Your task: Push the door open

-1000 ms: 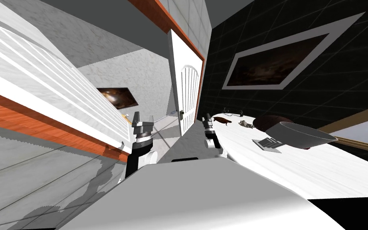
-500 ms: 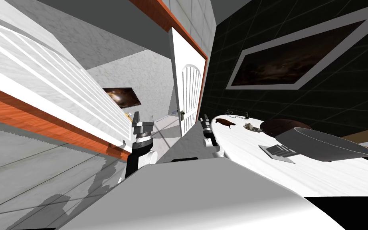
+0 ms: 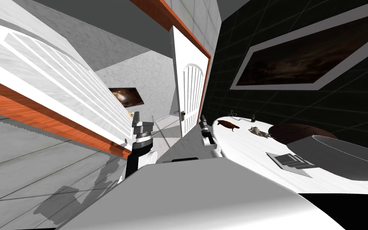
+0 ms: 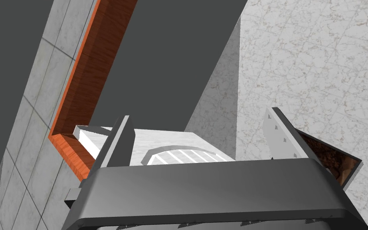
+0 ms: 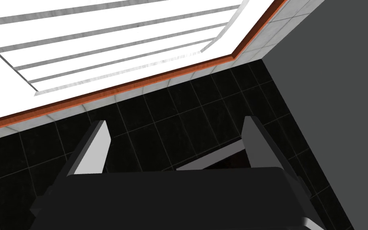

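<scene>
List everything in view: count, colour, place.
door: 1, white, ahead, orange-brown frame
slatted panel: 1, white, left
table: 1, white, right
bowl: 1, grey, on table
round thing: 1, dark brown, on table beyond bowl
flat thing: 1, grey, on table by bowl
small things: 2, brown and grey, table's far end
pictures: 2, dark, black wall and pale wall
left gripper: 1, grey, open, facing door
right gripper: 1, grey, open, by table's end

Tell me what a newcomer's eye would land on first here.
First the tall white door straight ahead, edged by an orange-brown frame, with the open left gripper and open right gripper held up before it. Then the big framed picture on the dark tiled wall, above the white table at the right.
</scene>
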You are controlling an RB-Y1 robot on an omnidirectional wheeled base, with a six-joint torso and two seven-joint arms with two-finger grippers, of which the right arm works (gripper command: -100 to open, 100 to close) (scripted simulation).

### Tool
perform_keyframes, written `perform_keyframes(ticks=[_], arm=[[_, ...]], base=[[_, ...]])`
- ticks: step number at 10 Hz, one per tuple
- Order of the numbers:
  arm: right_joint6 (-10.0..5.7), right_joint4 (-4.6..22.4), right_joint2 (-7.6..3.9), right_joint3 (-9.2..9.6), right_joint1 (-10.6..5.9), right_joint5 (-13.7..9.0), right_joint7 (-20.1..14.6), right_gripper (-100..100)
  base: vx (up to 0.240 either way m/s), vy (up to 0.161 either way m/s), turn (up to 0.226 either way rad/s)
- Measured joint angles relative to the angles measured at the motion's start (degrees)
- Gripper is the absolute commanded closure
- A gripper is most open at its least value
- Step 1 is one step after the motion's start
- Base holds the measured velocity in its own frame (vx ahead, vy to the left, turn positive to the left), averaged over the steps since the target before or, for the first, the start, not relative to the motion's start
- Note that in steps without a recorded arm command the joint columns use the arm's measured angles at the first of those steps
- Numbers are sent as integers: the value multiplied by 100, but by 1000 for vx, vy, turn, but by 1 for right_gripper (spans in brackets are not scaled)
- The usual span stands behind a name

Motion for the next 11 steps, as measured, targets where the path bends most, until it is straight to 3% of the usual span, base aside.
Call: perform_keyframes(ticks=[5, 11], arm=[[-11, 676, -4, 41, -394, 23, -5, -100], [-45, 1694, 16, 86, -1021, 55, -1, -100]], base=[[31, -74, 114], [31, -89, 122]])
